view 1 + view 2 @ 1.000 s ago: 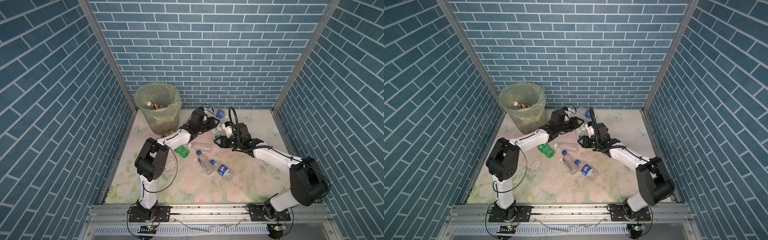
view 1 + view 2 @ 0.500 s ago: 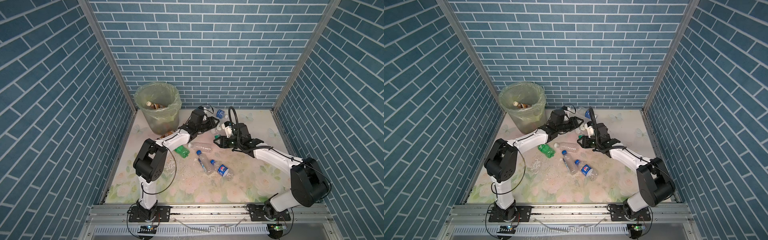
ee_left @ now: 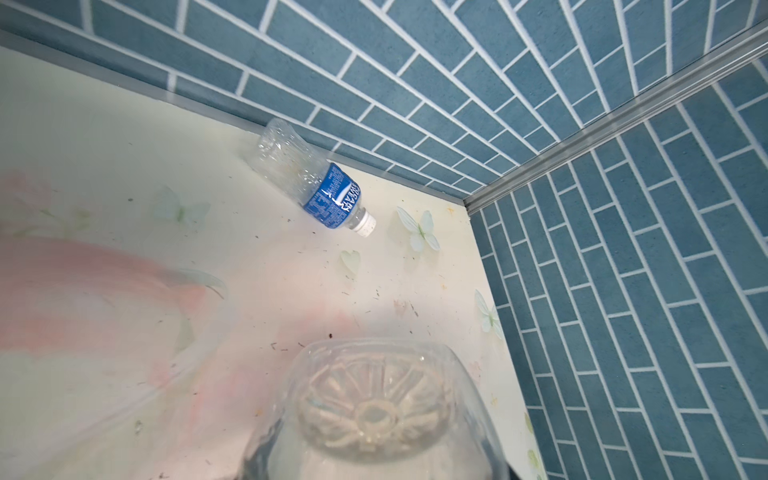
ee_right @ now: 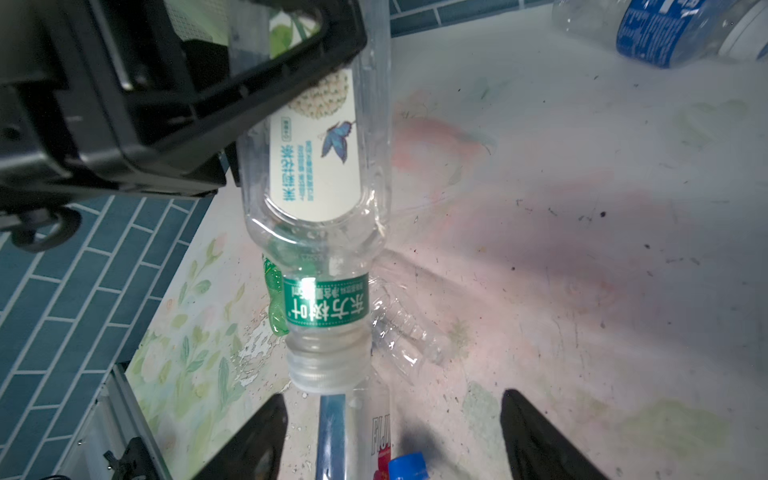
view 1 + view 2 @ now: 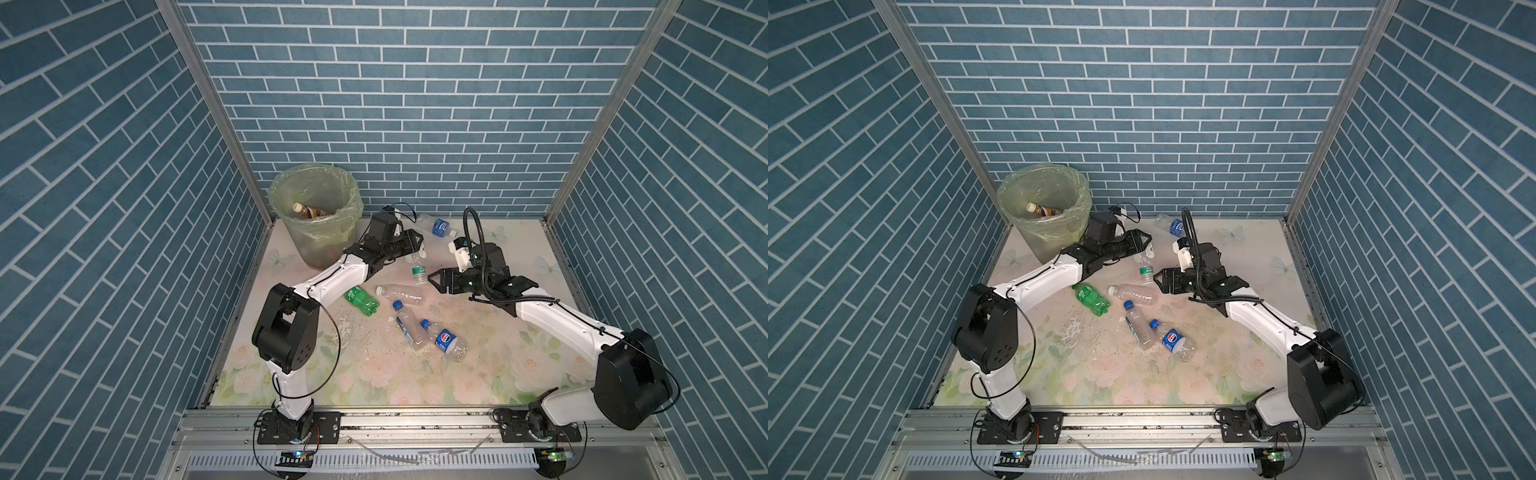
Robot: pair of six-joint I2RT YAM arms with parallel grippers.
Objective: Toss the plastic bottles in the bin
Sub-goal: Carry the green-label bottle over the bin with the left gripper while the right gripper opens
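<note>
Surroundings: blue brick walls [image 5: 415,104] on three sides; floral mat [image 5: 374,374] as floor.
Left gripper [image 5: 415,245]: clamped on the body of a clear white-labelled bottle [image 4: 316,166], which hangs cap-down with a green band at its neck.
Right gripper [image 4: 392,411]: jaws spread wide, gripping nothing, just short of that bottle's cap.
Held bottle's place: back middle of the mat, right of the bin [image 5: 320,245], not over its rim.
Bin: back left corner, bag-lined, brown-labelled bottle [image 5: 309,211] inside.
Loose bottles: green bottle [image 5: 360,300], white-capped clear bottle [image 5: 401,292] and two blue-capped bottles [image 5: 409,328] [image 5: 446,340] lie mid-mat; blue-labelled bottle [image 3: 320,187] lies against the back wall.
Open room: bare mat from the loose bottles to the front rail [image 5: 415,419].
</note>
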